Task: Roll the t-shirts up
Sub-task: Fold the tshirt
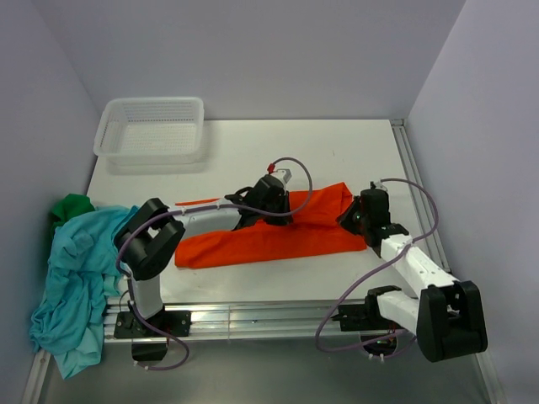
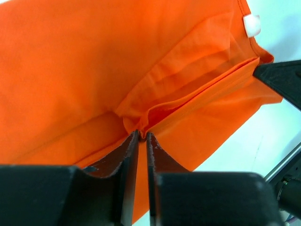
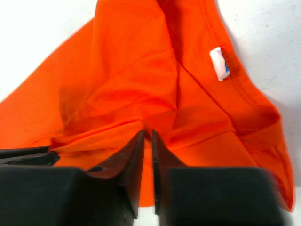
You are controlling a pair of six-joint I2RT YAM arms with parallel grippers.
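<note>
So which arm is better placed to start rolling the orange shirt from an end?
Probably right: the right gripper sits at the orange t-shirt's collar end; the left gripper is mid-length.

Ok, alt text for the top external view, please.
An orange-red t-shirt lies folded into a long strip across a white table, with the left gripper at its middle and the right gripper at its right end. A teal t-shirt and a dark green t-shirt are heaped at the left edge; a white mesh basket stands far left.
</note>
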